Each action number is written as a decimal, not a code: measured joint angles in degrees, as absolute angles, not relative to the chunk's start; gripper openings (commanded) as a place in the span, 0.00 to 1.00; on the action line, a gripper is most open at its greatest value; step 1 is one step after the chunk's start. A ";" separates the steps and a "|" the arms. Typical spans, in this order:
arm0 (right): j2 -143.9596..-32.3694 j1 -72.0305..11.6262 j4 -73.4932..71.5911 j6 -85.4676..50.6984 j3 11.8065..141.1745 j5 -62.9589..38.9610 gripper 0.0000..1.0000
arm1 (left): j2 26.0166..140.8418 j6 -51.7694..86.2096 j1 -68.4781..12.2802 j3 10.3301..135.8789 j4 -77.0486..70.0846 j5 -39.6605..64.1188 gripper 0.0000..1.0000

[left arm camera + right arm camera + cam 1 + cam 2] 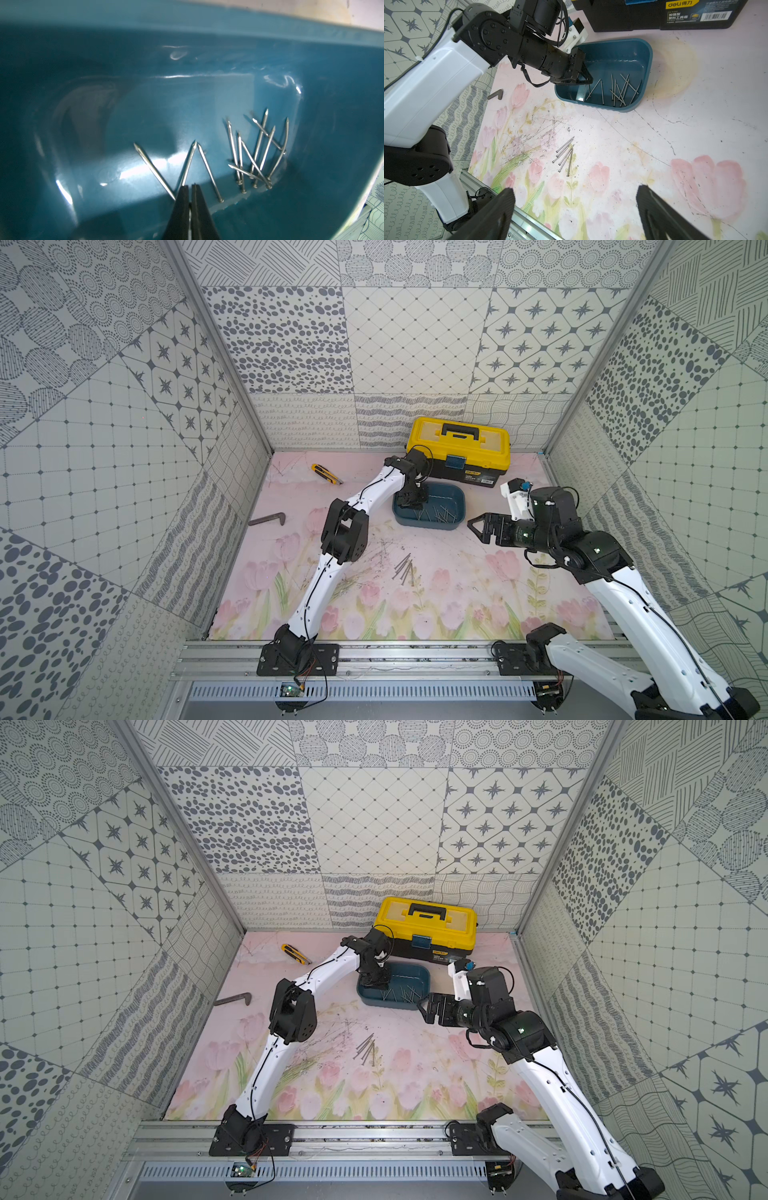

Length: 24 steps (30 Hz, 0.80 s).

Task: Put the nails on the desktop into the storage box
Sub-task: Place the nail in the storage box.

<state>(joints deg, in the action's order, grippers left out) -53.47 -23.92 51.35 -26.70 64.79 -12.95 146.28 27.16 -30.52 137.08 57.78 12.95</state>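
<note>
The teal storage box (428, 524) (390, 1004) stands on the tulip-printed desktop (457, 593) in front of the toolbox. Several nails (257, 151) (618, 89) lie inside it along one wall. My left gripper (190, 186) (409, 506) (588, 80) hangs inside the box, shut, its tips close over the floor. One nail (189, 164) runs right up to the tips; whether it is clamped does not show. Several more nails (405, 568) (365, 1048) (564, 155) lie bunched mid-desktop. My right gripper (575, 189) (471, 526) is open and empty, right of the box.
A yellow-and-black toolbox (457, 448) stands against the back wall behind the box. A yellow utility knife (326, 473) lies at the back left, and a dark L-shaped bar (268, 519) near the left wall. Patterned walls close in three sides.
</note>
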 measured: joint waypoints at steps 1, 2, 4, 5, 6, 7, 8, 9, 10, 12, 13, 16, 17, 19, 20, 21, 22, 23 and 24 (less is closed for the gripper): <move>-53.28 -23.92 51.66 -26.85 64.79 -12.78 0.97 | 146.32 27.31 -30.52 137.08 57.63 12.95 0.05; -53.12 -23.92 51.92 -26.94 64.79 -12.71 0.97 | 146.32 27.33 -30.52 137.08 57.45 12.97 0.07; -52.58 -23.97 52.58 -27.31 64.79 -12.38 0.97 | 146.32 27.35 -30.52 137.01 57.21 12.99 0.12; -52.27 -23.99 53.04 -27.51 64.79 -12.32 0.97 | 146.32 27.35 -30.52 136.92 57.19 13.02 0.16; -52.07 -24.05 53.45 -27.73 64.79 -12.21 0.97 | 146.32 27.44 -30.52 136.73 57.12 13.04 0.19; -51.70 -24.05 53.82 -27.92 64.79 -12.14 0.97 | 146.30 27.42 -30.52 136.51 57.04 13.08 0.22; -51.46 -24.05 54.17 -28.05 64.79 -12.10 0.97 | 146.28 27.44 -30.52 136.29 56.99 13.10 0.24; -51.20 -24.08 54.48 -28.21 64.79 -12.05 0.97 | 146.23 27.46 -30.52 135.96 56.95 13.13 0.27; -50.94 -24.10 54.68 -28.36 64.79 -12.05 0.97 | 146.10 27.44 -30.52 135.68 56.97 13.13 0.32; -50.57 -24.14 55.11 -28.60 64.79 -12.01 0.97 | 145.51 27.31 -30.52 134.93 56.95 13.13 0.37; -50.41 -24.14 55.29 -28.75 64.79 -12.01 0.97 | 145.10 27.42 -30.52 134.52 56.90 13.13 0.40; -50.33 -24.14 55.72 -29.08 64.79 -12.03 0.97 | 143.46 27.53 -30.52 133.38 56.84 13.13 0.43; -50.37 -24.18 55.83 -29.17 64.79 -12.03 0.97 | 142.71 27.51 -30.52 133.05 56.86 13.13 0.44; -50.74 -24.21 56.10 -29.19 64.82 -12.05 0.97 | 140.77 27.49 -30.52 132.18 56.75 13.13 0.45; -51.16 -24.29 56.16 -29.19 64.84 -12.12 0.97 | 139.50 27.49 -30.52 131.57 56.66 13.13 0.46; -51.79 -24.32 56.18 -29.19 64.84 -12.23 0.97 | 138.34 27.49 -30.52 131.00 56.62 13.13 0.47; -52.45 -24.38 56.18 -29.17 64.84 -12.36 0.97 | 136.86 27.49 -30.52 130.28 56.53 13.13 0.48; -53.17 -24.40 56.16 -29.15 64.84 -12.43 0.97 | 135.22 27.46 -30.52 129.47 56.40 13.13 0.48; -54.06 -24.43 56.16 -29.15 64.84 -12.51 0.97 | 133.60 27.33 -30.52 128.66 56.40 13.10 0.50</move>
<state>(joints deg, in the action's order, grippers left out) -54.06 -24.43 56.16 -29.15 64.84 -12.51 133.60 27.33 -30.52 128.66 56.40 13.10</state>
